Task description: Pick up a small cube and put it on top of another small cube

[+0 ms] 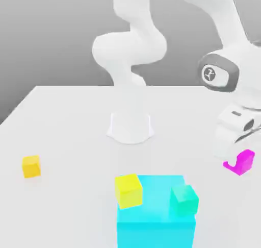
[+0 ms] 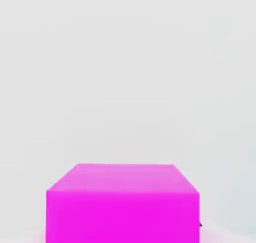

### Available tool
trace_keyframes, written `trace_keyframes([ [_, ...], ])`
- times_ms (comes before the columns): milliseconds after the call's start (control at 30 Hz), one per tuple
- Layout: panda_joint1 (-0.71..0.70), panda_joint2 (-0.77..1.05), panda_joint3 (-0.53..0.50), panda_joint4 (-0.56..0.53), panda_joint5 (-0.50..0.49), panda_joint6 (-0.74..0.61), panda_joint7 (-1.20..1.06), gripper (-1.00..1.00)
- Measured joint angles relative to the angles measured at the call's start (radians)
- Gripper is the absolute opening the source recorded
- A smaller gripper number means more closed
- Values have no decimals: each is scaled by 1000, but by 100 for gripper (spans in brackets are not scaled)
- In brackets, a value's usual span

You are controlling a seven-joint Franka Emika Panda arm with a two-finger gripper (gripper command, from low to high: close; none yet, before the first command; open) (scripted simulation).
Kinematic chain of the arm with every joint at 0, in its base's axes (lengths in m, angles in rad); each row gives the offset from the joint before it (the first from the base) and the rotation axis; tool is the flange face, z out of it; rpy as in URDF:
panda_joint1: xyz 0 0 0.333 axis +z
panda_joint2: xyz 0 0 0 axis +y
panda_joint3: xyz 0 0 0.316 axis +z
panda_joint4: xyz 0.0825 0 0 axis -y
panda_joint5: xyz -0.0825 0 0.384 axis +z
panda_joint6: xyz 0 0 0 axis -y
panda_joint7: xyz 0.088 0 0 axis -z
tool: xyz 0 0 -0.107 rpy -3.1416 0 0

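Note:
The small magenta-pink cube (image 1: 245,160) rests on the white table at the exterior view's right. My gripper (image 1: 235,159) comes down over it from above, with a white finger covering the cube's left part. The jaws are shut on the cube. In the hand view the same cube (image 2: 122,202) looms large and close, with bare table behind it. A small orange-yellow cube (image 1: 31,166) sits far off at the exterior view's left.
A big cyan block (image 1: 155,219) stands at the front middle. A yellow cube (image 1: 128,190) overlaps its upper left corner and a teal-green cube (image 1: 183,199) overlaps its right edge. The arm's white base (image 1: 130,127) stands mid-table.

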Motion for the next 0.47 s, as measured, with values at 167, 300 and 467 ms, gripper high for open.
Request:
trace_keyframes([
  [167, -127, -64, -99, 77, 36, -140, -232, -100],
  [300, -169, -23, -129, 91, 35, -113, -316, -100],
  [467, -173, 33, -126, 77, 20, -43, -310, 100],
])
